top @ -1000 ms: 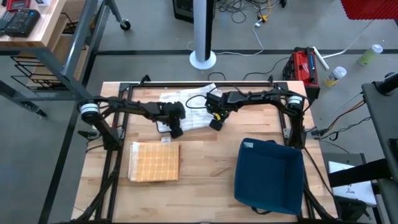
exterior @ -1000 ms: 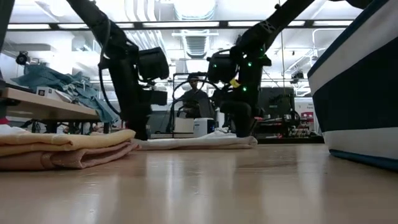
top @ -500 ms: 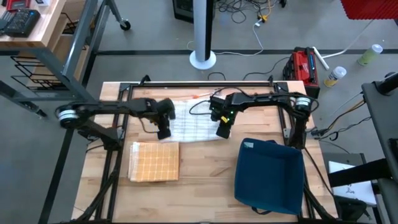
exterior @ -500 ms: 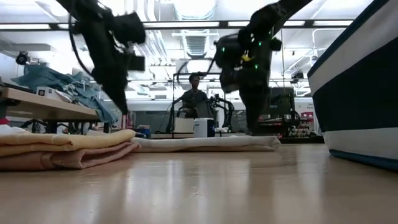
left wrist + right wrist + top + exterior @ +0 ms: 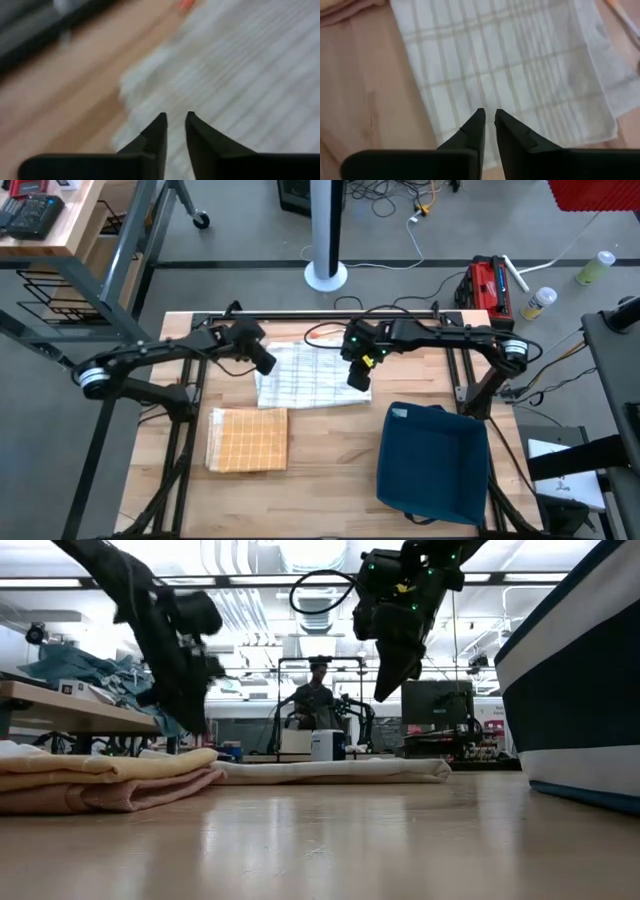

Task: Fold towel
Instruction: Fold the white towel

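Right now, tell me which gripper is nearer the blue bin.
Right. The right gripper hangs over the white towel's edge facing the blue bin; the left gripper is across the towel.

You see two dark, slender, jointed arms; each carries a pale silver-grey band at its outer joint; the right arm's black two-finger gripper (image 5: 359,376) has a blocky wrist housing with small green lights and a yellow mark; a black cable loops above it; the left arm's black two-finger gripper (image 5: 265,363) has tapered, pointed fingers (image 5: 156,131).
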{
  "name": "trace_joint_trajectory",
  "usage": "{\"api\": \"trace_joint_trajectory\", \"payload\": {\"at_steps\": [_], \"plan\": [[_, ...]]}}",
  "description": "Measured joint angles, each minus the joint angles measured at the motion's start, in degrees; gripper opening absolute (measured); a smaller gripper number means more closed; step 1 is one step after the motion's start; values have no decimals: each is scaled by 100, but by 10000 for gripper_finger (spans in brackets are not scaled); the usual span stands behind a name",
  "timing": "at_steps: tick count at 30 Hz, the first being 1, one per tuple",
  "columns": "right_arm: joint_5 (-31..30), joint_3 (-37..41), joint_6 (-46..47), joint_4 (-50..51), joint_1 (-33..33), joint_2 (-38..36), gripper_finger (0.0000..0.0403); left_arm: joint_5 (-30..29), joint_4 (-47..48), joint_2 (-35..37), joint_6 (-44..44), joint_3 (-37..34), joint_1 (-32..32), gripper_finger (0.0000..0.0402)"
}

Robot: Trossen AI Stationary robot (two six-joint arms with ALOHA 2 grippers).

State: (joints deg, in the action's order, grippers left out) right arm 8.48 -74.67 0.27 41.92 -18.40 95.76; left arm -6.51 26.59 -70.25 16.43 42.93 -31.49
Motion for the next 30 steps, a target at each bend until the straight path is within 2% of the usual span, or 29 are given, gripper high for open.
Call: {"api": "trace_joint_trajectory", "payload": {"at_steps": [6,10,13,17,22,30], "plan": [[45,11,-48,-40,22,-70,70,39,144,-856,590,-154,-152,122],[54,17,-138,-29,31,-67,90,521,-23,-1404,730,-147,-125,161],[50,22,-180,-22,37,-67,101,857,-114,-1723,727,-104,-112,183],[49,30,-166,-33,40,-67,111,881,-134,-1896,685,27,-80,196],[50,48,-144,-71,40,-65,115,734,-118,-1718,642,187,47,158],[45,52,-138,-140,39,-65,100,413,-143,-1223,616,571,487,13]]}}
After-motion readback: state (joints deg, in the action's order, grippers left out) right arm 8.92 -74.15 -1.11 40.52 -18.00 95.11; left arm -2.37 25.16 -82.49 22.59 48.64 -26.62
